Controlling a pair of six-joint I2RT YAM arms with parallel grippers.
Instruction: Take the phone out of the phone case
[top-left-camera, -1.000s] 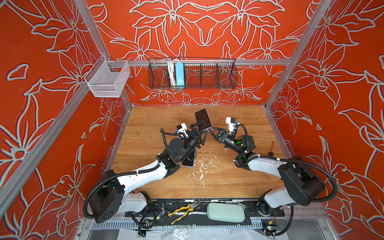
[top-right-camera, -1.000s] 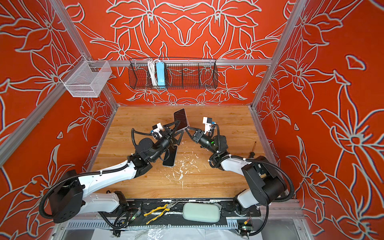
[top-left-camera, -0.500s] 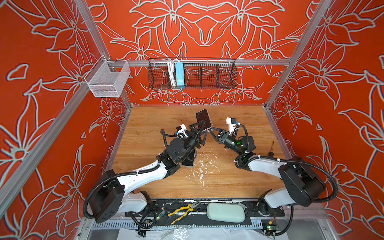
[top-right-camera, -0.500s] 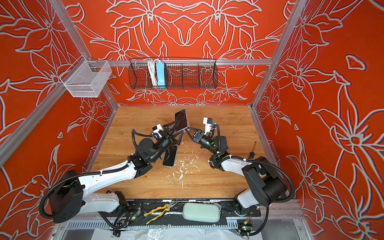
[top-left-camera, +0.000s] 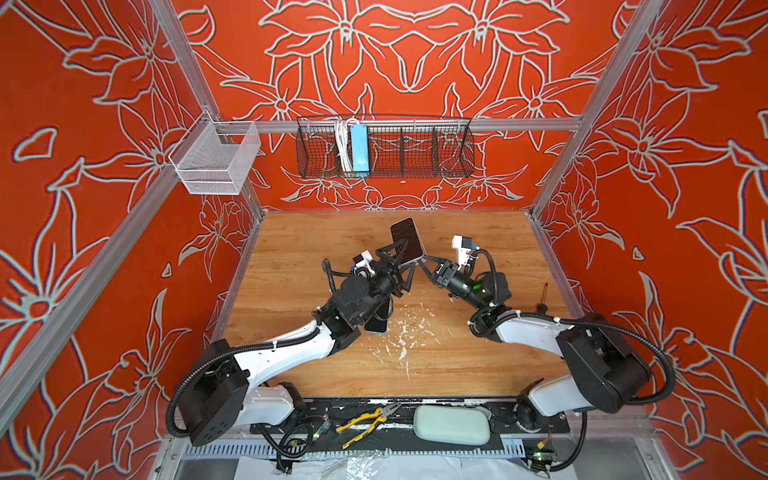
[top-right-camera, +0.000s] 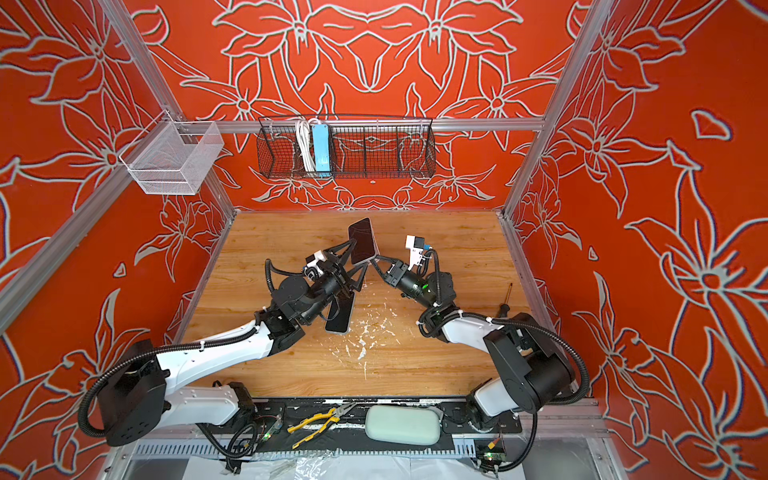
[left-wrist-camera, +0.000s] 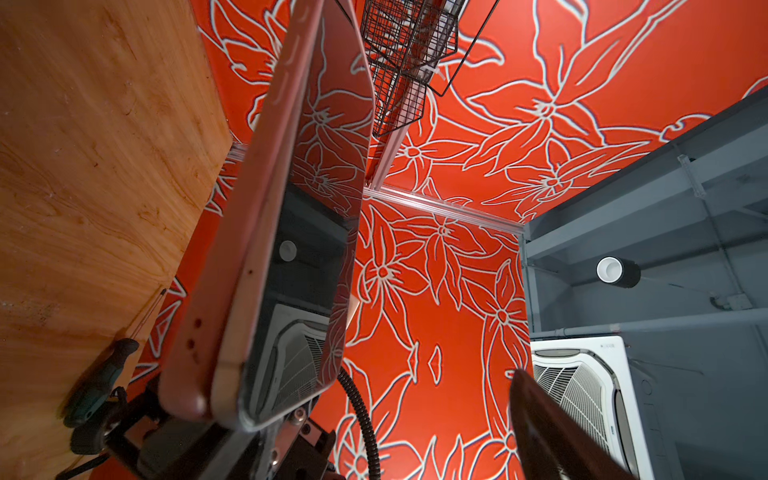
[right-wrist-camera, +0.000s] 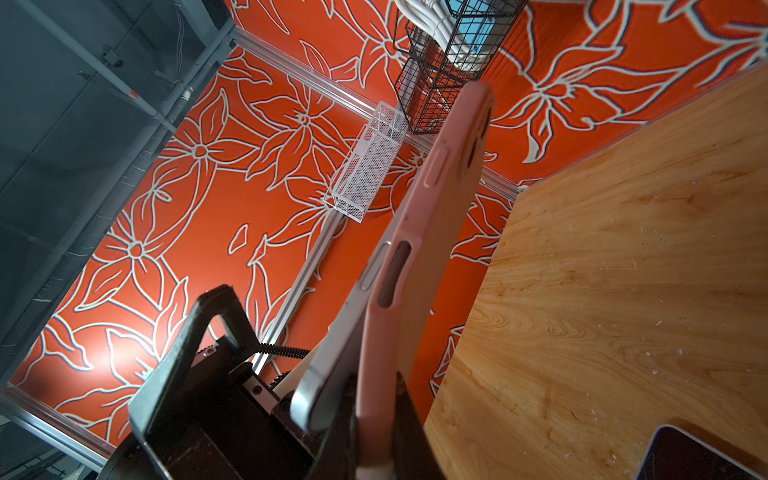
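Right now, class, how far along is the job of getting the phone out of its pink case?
Done: the right gripper holds the pink case up off the table, and the lower end of the phone has popped free of it. In hand: the left gripper, fingers open, flanks the phone. Left: the far end of the phone sits inside the case and needs peeling out.

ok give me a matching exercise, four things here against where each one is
Things:
1. pink phone case
2. pliers
3. screwdriver
4. blue power strip

Places:
a. in the black wire basket
b. near the right edge of the table
c. held up off the table
d. on the black strip at the front

Pairs: 1-c, 2-d, 3-b, 4-a
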